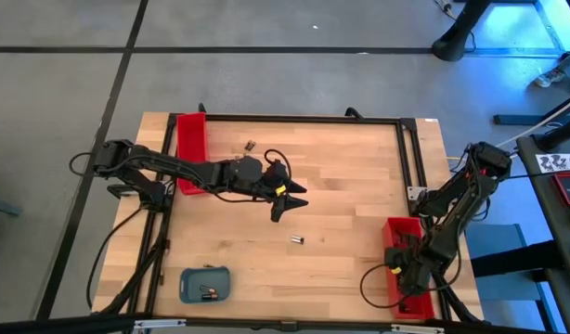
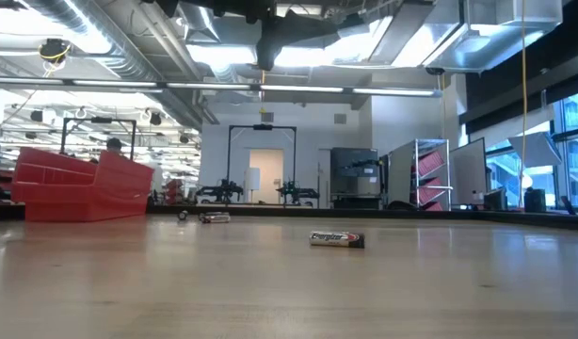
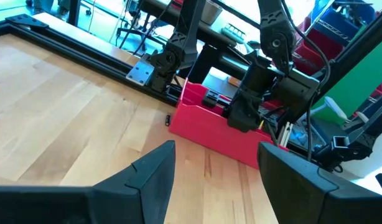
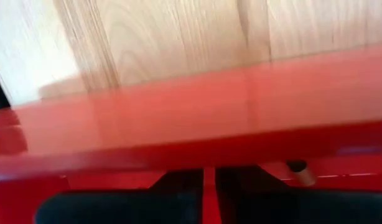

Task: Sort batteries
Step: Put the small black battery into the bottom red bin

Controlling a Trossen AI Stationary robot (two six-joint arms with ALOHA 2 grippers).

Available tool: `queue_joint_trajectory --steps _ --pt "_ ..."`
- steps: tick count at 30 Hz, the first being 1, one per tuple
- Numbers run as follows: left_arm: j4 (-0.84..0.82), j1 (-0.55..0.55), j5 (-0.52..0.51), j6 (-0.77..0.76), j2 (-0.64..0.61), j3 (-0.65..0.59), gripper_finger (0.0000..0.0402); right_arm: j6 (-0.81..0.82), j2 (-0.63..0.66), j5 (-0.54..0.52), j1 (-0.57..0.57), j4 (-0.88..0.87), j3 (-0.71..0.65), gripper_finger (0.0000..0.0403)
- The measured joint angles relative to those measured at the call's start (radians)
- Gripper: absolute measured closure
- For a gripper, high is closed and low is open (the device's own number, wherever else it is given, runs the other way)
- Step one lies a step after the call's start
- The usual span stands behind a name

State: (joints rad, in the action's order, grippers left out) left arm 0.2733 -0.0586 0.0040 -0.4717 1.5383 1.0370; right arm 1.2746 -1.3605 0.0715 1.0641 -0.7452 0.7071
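Batteries lie loose on the wooden table (image 1: 350,223): one battery (image 1: 297,240) sits just below and slightly right of the left gripper (image 1: 283,206) in the high view, apart from it, and shows in the low view as a labelled cell lying on its side (image 2: 337,239). Two more cells (image 1: 250,146) lie near the table's far edge, beyond that gripper and a little toward the left red tray (image 1: 190,151); the low view shows them small in the distance (image 2: 214,217). The left gripper hangs over the middle of the table with its two dark fingers (image 3: 150,171) spread wide and nothing between them. Its wrist camera looks across the bare boards toward the right red tray (image 3: 216,127) and the other arm. Behind the gripper, the left arm stretches nearly flat back over the left red tray to its base at the table's left edge. A blue-grey tray (image 1: 205,284) near the front edge, well below the left arm, holds a few cells (image 1: 209,294). The right gripper (image 1: 403,271) is down inside the right red tray at the table's right front corner, its fingers (image 4: 178,183) closed almost together with only a thin red gap showing between them; a small pale cylinder end (image 4: 300,172) shows just beside them, but whether it is held cannot be told. The right arm folds steeply up from there to an elbow near the right edge.
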Motion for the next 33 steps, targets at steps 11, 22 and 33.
queue_joint_trajectory --steps 11,22,33 --pt "0.000 0.000 0.000 0.000 0.000 0.000 0.0185 0.005 0.000 0.001 0.000 0.000 0.000 0.0348" --pt "0.000 0.000 0.000 0.000 0.000 0.000 0.0185 0.024 0.000 0.036 0.000 -0.020 0.015 0.0345" --pt "-0.001 0.000 0.000 0.000 0.000 0.000 0.0185 0.028 0.001 0.022 0.002 -0.024 0.039 0.0345"
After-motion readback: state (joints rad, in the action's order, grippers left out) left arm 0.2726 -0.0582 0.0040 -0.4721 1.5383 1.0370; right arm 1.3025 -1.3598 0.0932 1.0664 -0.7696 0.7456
